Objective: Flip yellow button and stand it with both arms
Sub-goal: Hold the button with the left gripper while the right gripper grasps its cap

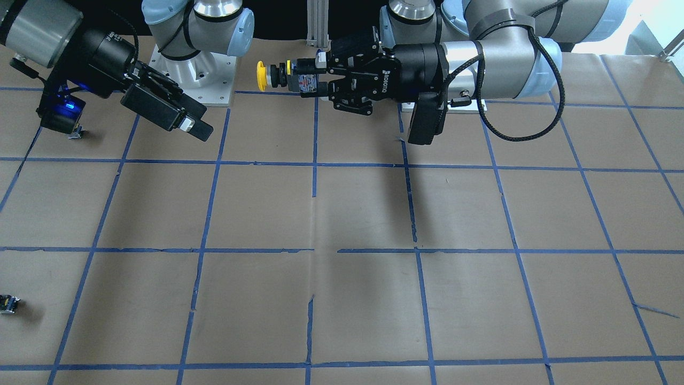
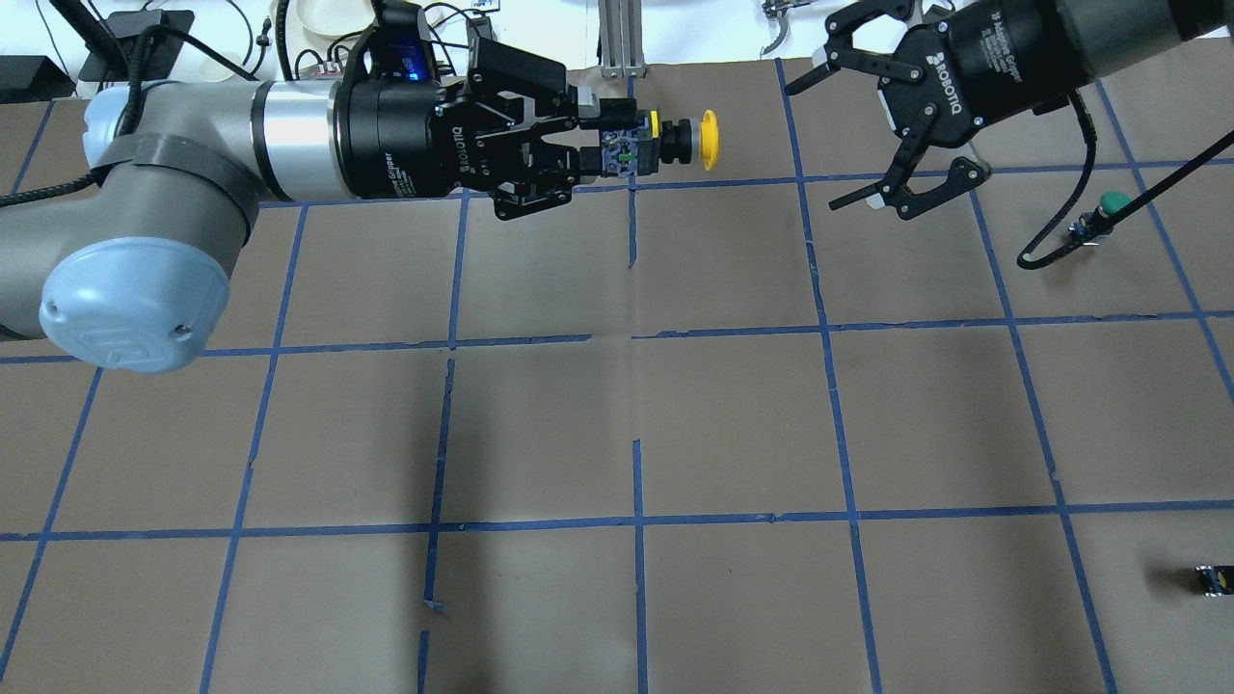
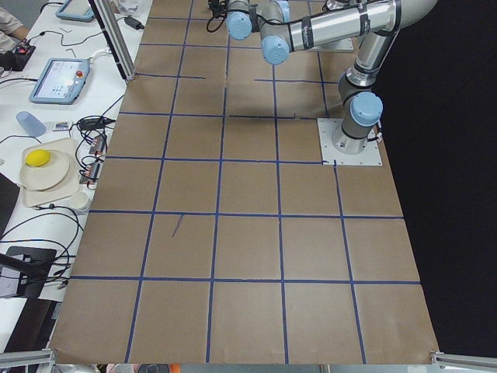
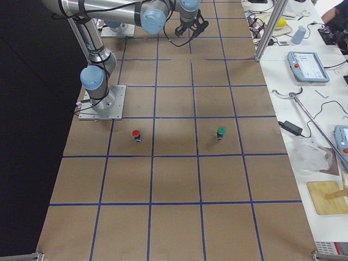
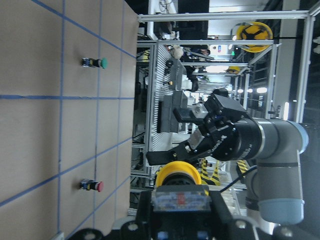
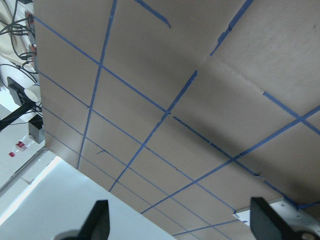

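Handover seemed due: left gripper [image 2: 603,145] pinched the yellow button [image 2: 665,143] aloft by its body, cap toward the wide-open right gripper [image 2: 812,147], which needed to grasp it.

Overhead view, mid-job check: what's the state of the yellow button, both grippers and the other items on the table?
yellow button: held in the air, lying sideways, cap pointing toward the right gripper.
left gripper: shut on the yellow button's body.
right gripper: open, empty, apart from the cap.
green button: upright on the table.
red button: upright on the table.
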You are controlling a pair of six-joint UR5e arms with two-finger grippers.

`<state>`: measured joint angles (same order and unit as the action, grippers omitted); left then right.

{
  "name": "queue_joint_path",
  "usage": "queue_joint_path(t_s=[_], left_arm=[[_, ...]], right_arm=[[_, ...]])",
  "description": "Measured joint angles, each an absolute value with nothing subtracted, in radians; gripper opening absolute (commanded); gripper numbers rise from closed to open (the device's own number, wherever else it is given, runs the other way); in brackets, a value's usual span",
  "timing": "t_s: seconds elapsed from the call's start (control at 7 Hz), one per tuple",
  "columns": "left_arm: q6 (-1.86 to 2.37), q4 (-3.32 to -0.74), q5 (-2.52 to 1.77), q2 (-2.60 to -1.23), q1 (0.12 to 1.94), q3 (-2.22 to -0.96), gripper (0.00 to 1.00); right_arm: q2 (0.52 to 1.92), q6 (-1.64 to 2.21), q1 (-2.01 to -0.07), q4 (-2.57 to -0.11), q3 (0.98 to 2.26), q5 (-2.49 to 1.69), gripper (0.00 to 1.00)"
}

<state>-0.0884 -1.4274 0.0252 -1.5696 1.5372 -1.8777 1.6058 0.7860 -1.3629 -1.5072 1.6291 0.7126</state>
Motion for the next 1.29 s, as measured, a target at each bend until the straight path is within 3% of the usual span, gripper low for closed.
queue_joint_path(t_s=[1.29], left_arm=[[-0.088,-1.413,-0.054,-1.583,1.542,-1.891,0.01]], right_arm=[[1.67,1.072,-1.44,-1.495,1.626,0.543,0.96]])
